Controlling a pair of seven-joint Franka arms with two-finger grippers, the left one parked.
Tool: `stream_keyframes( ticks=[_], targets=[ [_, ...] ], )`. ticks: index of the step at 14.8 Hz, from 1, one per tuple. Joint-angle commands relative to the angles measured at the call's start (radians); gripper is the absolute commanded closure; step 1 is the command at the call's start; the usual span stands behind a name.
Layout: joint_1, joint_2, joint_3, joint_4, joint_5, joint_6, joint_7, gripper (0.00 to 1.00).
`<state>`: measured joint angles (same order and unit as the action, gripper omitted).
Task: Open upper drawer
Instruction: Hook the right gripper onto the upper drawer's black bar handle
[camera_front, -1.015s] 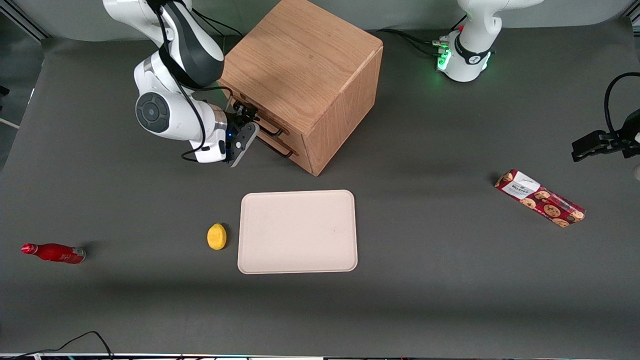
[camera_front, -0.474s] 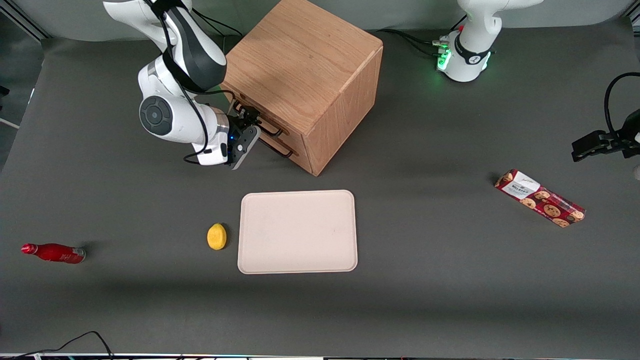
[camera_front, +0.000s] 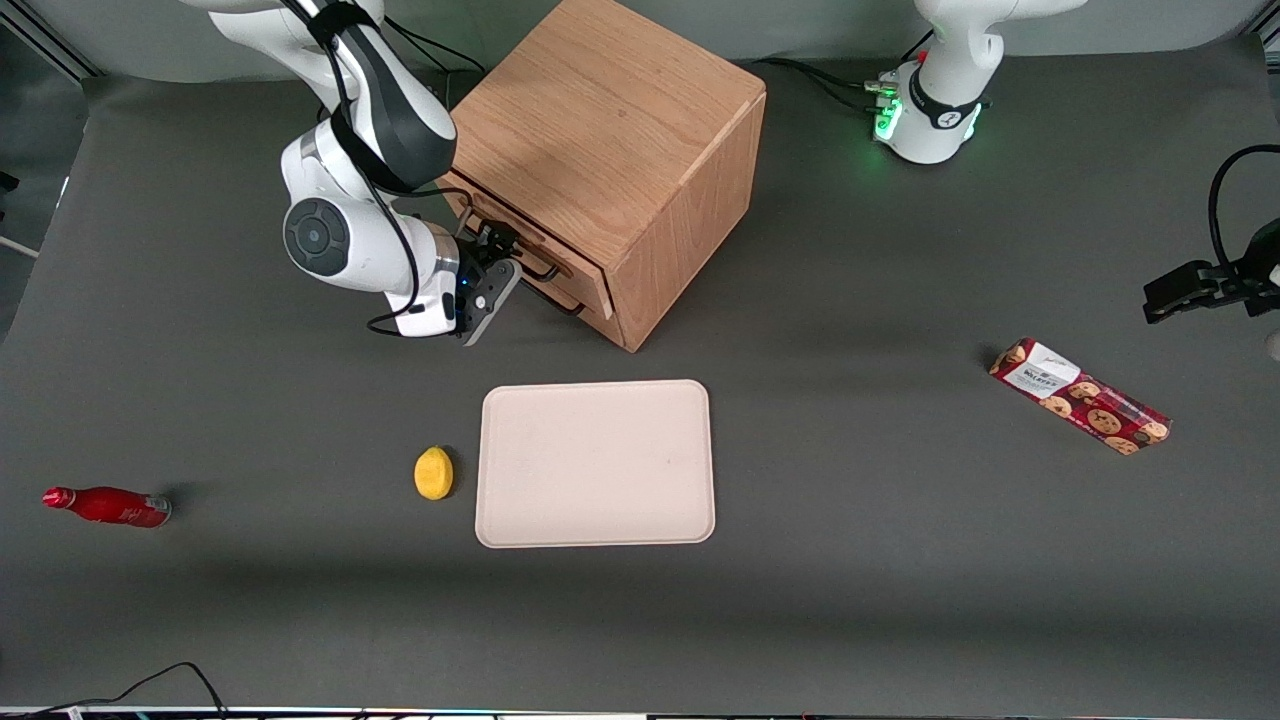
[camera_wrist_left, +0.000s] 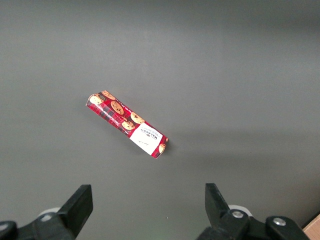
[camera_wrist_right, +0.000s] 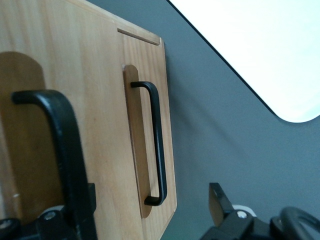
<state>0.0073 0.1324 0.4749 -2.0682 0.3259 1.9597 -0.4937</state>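
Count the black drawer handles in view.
2. The upper drawer's handle is at the tool, with the drawer pulled slightly out. The lower drawer's handle sits untouched below it. None seem hidden.

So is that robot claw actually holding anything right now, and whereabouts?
No: the gripper is at the front of the upper drawer, open at its black bar handle; the drawer is pulled slightly out.

My arm (camera_front: 345, 140) is glossy white with rounded shells, a broad black band wrapping the upper link and a dark grey round cap on the joint. Thin black cables loop along it. My wrist ends in a grey and black camera housing with a small blue light, and my gripper (camera_front: 497, 243) at the cabinet's front is matte black.
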Motion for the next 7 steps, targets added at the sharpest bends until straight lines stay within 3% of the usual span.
stream_keyframes(
  ticks=[1,7],
  targets=[
    [0.005,-0.002,-0.006,-0.009,-0.019,0.021,-0.017,0.0],
    [-0.004,-0.007,-0.021,-0.001,-0.057,0.021,-0.022,0.0]
  ],
)
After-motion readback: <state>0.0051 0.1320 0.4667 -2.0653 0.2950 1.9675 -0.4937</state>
